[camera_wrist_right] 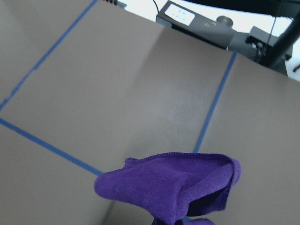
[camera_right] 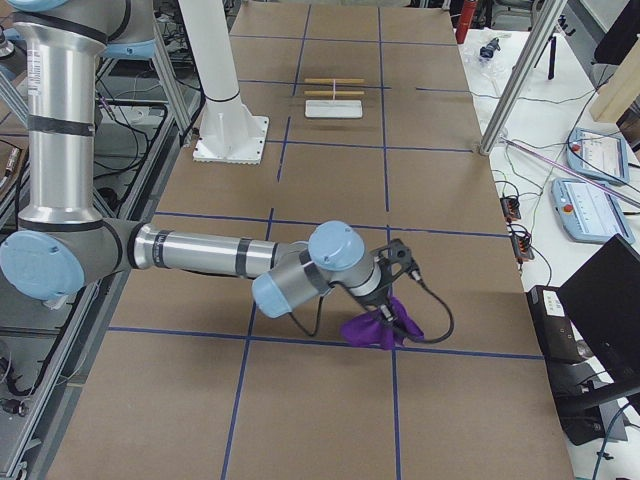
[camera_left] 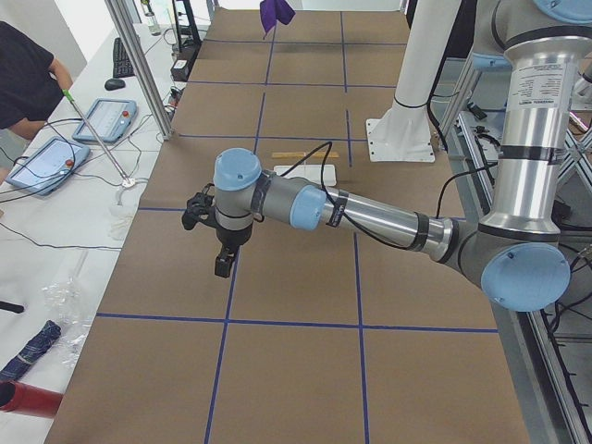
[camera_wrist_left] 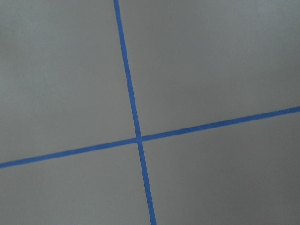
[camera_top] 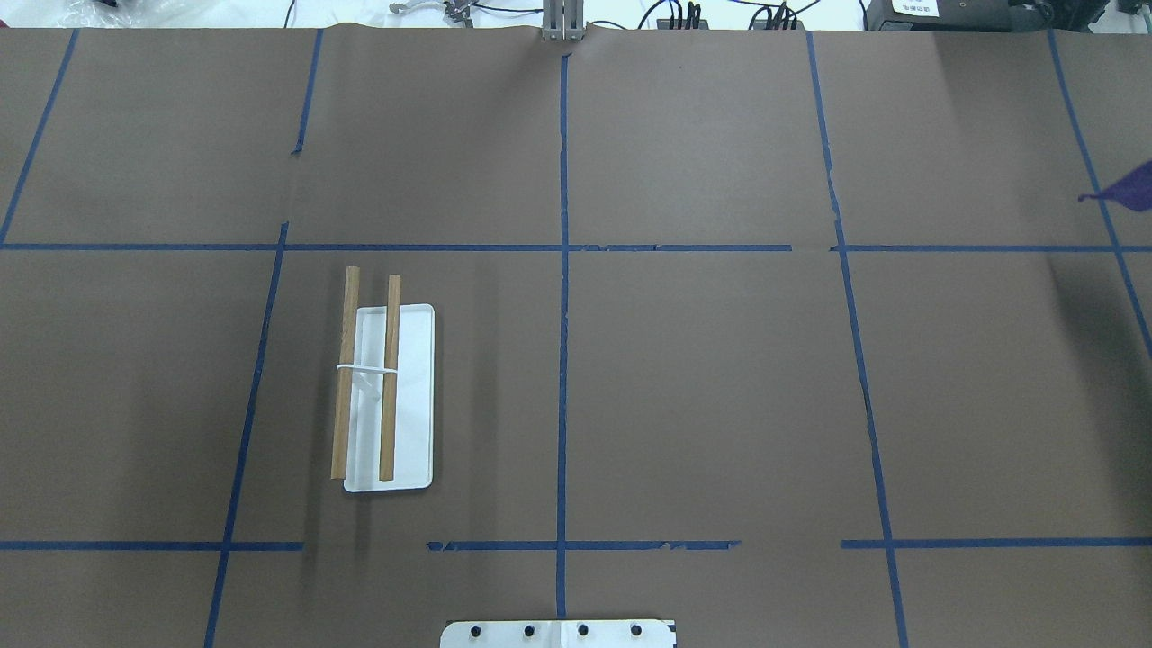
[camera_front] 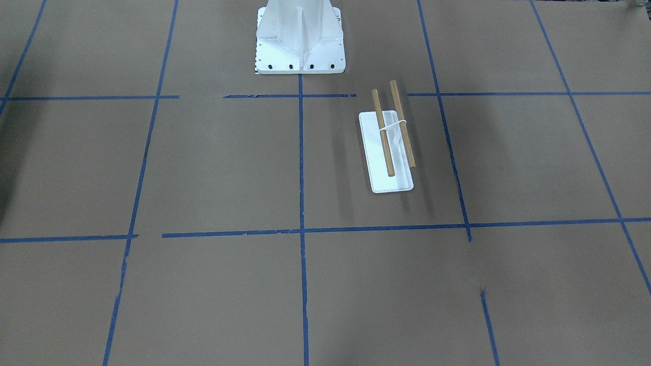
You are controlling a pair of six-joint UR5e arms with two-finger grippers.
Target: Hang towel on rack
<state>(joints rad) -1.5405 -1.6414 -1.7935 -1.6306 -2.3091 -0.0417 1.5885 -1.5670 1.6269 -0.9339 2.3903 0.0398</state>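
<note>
The purple towel [camera_right: 380, 326] hangs bunched under my right gripper [camera_right: 386, 306] near the table's right end; the exterior right view alone does not show whether the gripper is shut on it. The towel fills the bottom of the right wrist view [camera_wrist_right: 168, 187], where no fingers show. One corner pokes into the overhead view [camera_top: 1129, 189]. The rack [camera_top: 390, 378], two wooden dowels over a white base plate, stands far off on the left half [camera_front: 391, 132]. My left gripper [camera_left: 223, 266] hovers over bare table near the left end; I cannot tell whether it is open or shut.
The large white bolted pedestal [camera_front: 300, 38] stands at the robot's side of the table, between the arms. Blue tape lines [camera_wrist_left: 136, 138] grid the brown table cover. A person [camera_left: 23, 74], tablets and a metal post [camera_left: 139, 83] are beyond the far edge.
</note>
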